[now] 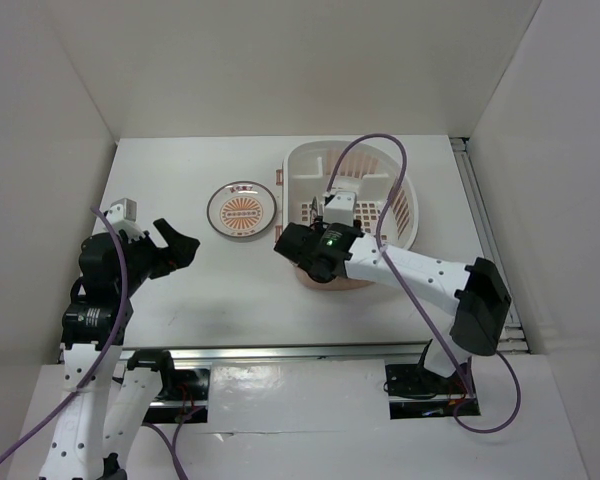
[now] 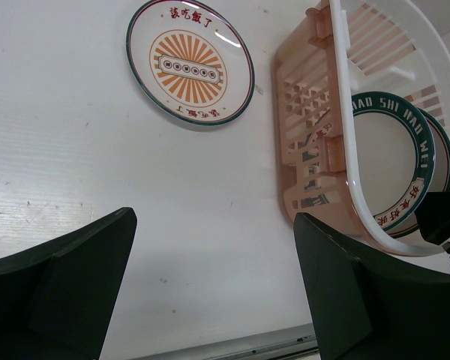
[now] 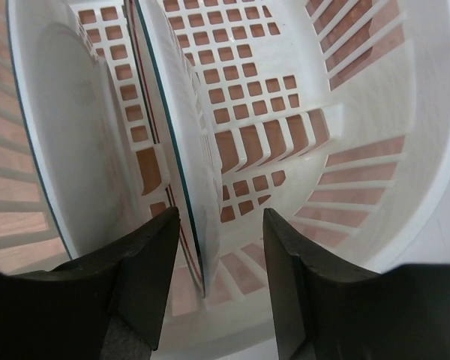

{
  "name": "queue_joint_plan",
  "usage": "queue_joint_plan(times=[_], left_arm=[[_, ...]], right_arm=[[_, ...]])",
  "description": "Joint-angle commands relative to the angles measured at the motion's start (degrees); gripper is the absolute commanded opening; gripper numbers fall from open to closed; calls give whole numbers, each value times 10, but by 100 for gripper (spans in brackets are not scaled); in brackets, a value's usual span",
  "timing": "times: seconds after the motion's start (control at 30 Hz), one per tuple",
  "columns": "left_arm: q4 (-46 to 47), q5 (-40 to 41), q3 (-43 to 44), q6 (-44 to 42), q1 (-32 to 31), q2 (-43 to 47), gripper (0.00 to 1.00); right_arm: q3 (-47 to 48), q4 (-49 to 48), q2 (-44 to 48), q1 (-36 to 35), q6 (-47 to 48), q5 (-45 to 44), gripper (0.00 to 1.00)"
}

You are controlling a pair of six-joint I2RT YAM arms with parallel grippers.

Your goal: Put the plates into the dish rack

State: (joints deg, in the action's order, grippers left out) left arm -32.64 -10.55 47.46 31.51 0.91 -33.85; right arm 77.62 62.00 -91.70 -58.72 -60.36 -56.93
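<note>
One plate is not yet in the dish rack: the sunburst plate lies flat on the counter, just left of the rack in the middle of the top view. It sits up and to the right of the left fingers, which stand wide with nothing between them. In the left wrist view it fills the upper centre, ahead of the gap and well apart from the tips. Both arms are about equally near it, but the left one faces it unobstructed, so I judge it the likelier to fetch it. The plate is round, with no long axis, so the pickup probably turns on catching its low rim. The right fingers, at the bottom of their view, reach into the rack, parted on either side of a standing plate without pinching it. A second standing plate stands just left of it
</note>
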Motion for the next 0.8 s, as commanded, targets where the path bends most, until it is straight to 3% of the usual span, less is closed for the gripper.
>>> queue_joint_plan(times=[0.0,0.37,0.5,0.57,0.77], left_arm=[[11,1,0,-7,-2,6,100],[11,6,0,-7,-2,-4,100],[11,18,0,15,-2,-36,100],[21,-16,-10,38,-2,-70,100],[254,-61,-122,172,-2,-196,100]], right_arm=[[17,-19,43,-4,4,-15,56],[77,-29,85,-24,82,3,70],[111,-51,114,-47,134,9,89],[121,-66,136,-57,174,9,100],[143,-120,163,-75,277,38,100]])
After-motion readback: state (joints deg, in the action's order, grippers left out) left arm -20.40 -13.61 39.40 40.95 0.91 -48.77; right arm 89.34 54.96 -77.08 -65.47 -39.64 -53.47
